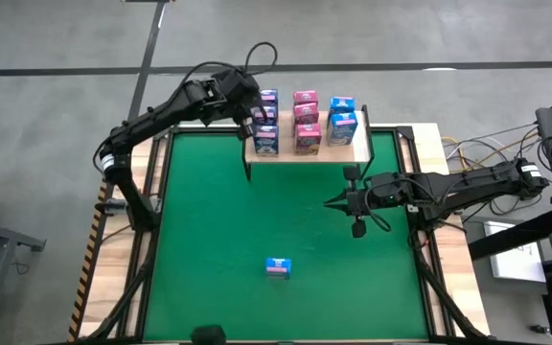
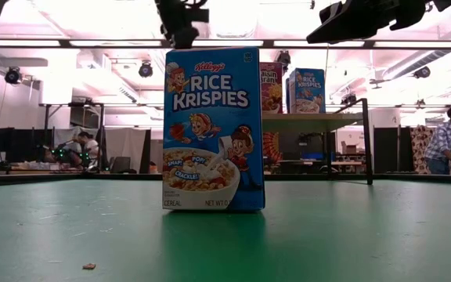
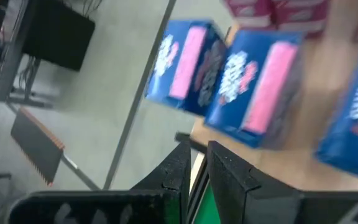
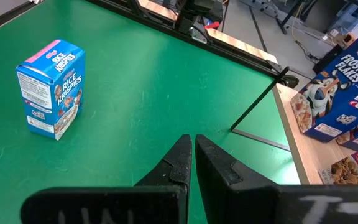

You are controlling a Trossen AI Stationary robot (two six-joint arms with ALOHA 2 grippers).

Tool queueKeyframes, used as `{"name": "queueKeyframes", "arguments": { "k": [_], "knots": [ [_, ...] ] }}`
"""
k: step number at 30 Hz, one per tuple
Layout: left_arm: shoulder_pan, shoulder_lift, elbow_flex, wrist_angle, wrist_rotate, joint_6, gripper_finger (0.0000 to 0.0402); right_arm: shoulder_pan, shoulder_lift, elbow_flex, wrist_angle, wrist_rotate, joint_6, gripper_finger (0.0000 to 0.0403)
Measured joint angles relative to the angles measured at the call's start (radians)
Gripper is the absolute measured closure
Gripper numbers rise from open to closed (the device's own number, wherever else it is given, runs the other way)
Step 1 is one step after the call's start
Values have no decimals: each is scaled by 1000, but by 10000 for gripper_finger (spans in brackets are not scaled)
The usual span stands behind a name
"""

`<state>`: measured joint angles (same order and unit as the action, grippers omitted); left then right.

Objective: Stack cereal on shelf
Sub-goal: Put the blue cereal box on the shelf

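The shelf (image 1: 353, 151), a light-wood board on black legs, stands at the table's far edge. Cereal boxes stand on it in three rows: dark blue (image 1: 265, 125), pink (image 1: 306, 120) and light blue (image 1: 341, 120). Another light blue box (image 1: 277, 267) (image 2: 212, 129) (image 4: 50, 89) stands upright on its base on the green table, near the front. My left gripper (image 1: 248, 125) (image 3: 196, 168) hovers at the shelf's left end beside the dark blue boxes (image 3: 253, 81), fingers shut, nothing between them. My right gripper (image 1: 332, 202) (image 4: 193, 146) hangs shut over the table in front of the shelf.
The green table (image 1: 209, 240) has a wooden border and black frame rails (image 1: 151, 240) along its sides. A thin black shelf leg (image 4: 253, 102) stands ahead of my right gripper. Cables lie at the right (image 1: 468, 153). A person (image 2: 449, 141) stands in the room beyond the table.
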<state>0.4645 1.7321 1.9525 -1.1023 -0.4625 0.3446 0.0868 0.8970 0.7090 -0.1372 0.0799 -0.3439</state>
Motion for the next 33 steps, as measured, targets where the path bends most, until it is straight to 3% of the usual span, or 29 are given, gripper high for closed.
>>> {"name": "queueKeyframes", "arguments": {
  "k": [15,17,22,24,33],
  "knots": [
    [107,0,-10,85,7,66,363,0,0,0,0,0,-7,390],
    [129,0,-10,96,59,70,363,0,0,0,0,0,-7,390],
    [156,2,-11,204,344,72,363,0,0,0,1,0,-8,390],
    [156,7,-10,266,402,68,363,0,0,0,4,0,-8,390],
    [158,70,-12,321,412,73,363,0,0,0,8,0,-7,390]
  ]
}}
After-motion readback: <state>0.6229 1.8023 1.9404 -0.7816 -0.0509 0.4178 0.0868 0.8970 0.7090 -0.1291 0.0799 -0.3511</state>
